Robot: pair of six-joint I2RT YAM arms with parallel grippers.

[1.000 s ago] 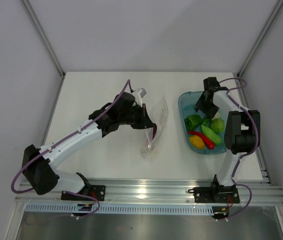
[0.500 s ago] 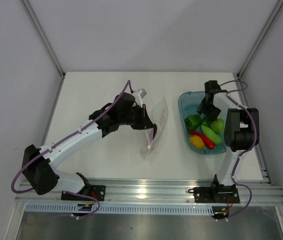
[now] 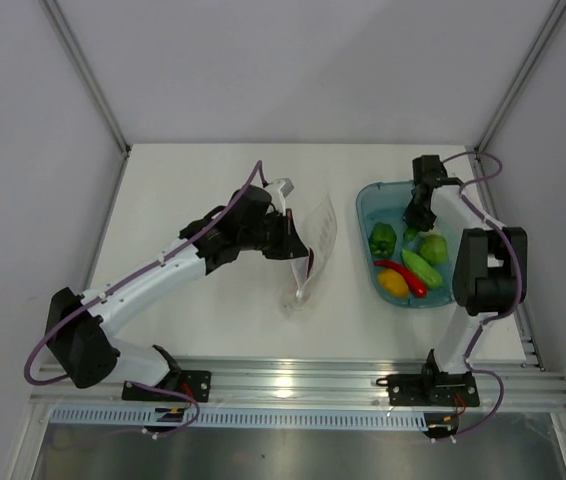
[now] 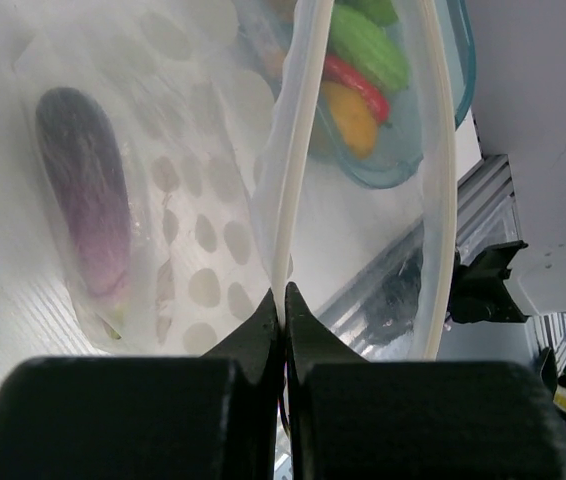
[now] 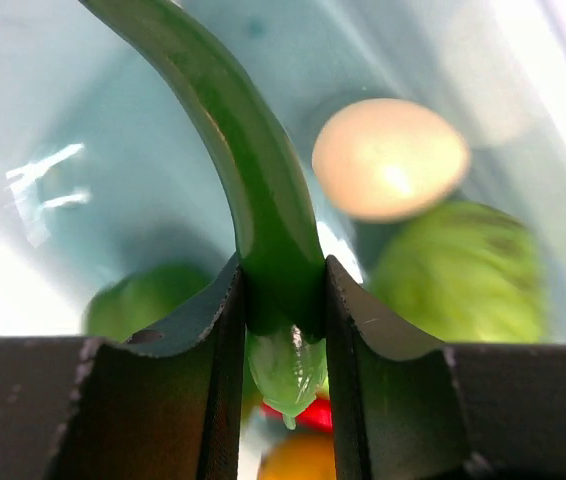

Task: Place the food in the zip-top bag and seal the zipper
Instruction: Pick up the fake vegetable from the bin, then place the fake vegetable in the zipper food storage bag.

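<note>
Green plastic, a long curved vegetable [image 5: 248,150], sits clamped in the right pincer [image 5: 283,300] over the teal tray [image 3: 368,195] where most of the food [image 3: 423,268] lies, while the left pincer [image 4: 283,305] pinches the rim of the zip-top bag [image 4: 363,210] beside it, one purple piece [image 4: 88,195] inside, zipper [image 4: 298,150] not yet sealed.

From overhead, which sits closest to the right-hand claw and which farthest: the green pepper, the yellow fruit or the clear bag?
1. Green pepper, in the tray, right beside the right gripper.
2. Yellow fruit, at the tray's near end.
3. Clear bag, outside the tray, toward the other arm.
</note>
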